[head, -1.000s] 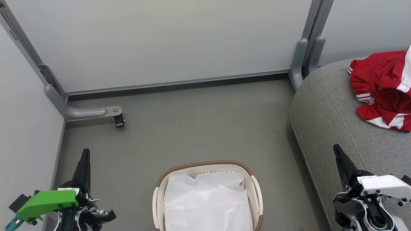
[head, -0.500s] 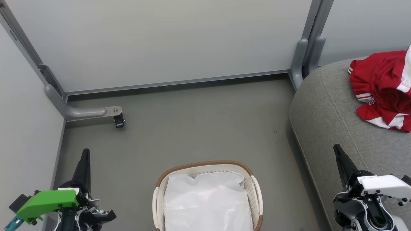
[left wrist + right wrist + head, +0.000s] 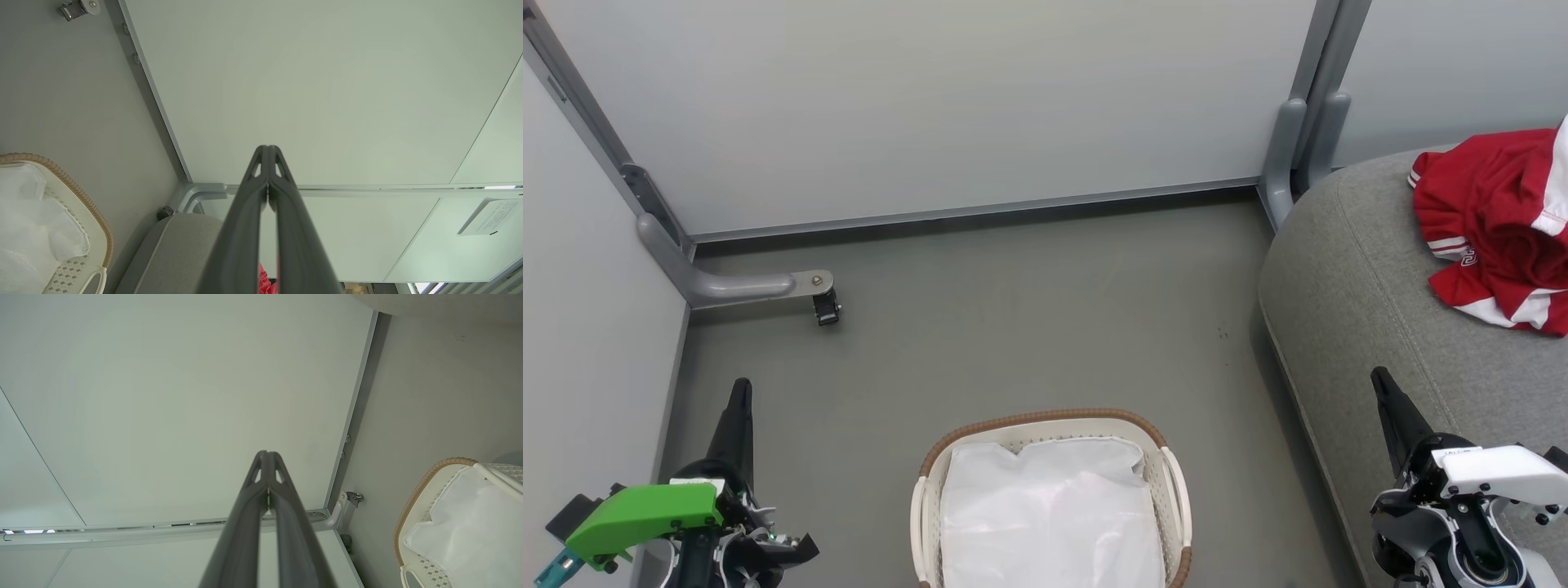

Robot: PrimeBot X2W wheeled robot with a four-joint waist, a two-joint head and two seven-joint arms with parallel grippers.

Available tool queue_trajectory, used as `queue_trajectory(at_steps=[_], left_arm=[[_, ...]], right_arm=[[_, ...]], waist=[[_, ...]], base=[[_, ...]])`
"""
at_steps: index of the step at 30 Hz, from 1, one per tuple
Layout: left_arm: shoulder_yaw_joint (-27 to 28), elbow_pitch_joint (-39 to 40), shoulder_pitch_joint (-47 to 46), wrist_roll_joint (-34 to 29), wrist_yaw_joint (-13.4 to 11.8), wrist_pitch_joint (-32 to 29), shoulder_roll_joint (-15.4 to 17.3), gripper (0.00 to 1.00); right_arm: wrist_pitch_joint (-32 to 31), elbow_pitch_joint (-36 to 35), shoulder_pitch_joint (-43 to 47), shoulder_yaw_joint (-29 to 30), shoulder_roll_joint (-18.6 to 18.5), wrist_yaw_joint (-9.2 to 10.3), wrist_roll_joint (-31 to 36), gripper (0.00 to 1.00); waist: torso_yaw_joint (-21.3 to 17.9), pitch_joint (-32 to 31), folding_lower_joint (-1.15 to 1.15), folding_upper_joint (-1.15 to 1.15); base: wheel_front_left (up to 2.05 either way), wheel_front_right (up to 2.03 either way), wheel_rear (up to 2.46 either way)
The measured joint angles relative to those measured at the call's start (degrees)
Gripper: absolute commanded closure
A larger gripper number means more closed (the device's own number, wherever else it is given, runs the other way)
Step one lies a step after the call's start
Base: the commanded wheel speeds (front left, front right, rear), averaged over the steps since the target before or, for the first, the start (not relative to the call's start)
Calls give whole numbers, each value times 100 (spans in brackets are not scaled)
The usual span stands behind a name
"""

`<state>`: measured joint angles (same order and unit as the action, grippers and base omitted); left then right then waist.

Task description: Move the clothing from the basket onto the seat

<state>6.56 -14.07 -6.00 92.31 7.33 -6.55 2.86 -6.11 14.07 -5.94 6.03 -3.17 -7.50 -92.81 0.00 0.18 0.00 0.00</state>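
clothing (image 3: 1494,204) on the seat (image 3: 1347,310), logo (image 3: 1468,258) unreadable; left fingers (image 3: 243,228) and right fingers (image 3: 245,526) pressed together, empty.

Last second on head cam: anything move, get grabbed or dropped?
Nothing visibly changed. The left gripper and right gripper stay shut and empty at the lower corners. The red clothing still lies on the grey seat, and the basket on the floor holds only its white liner.
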Motion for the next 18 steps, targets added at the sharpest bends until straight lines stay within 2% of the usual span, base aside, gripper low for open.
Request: queue_trajectory(at_steps=[18], left_arm=[[0,1,0,0,3,0,-1,100]], right_arm=[[-11,0,-1,14,9,1,3,100]], waist=[[0,0,0,0]], base=[[0,0,0]])
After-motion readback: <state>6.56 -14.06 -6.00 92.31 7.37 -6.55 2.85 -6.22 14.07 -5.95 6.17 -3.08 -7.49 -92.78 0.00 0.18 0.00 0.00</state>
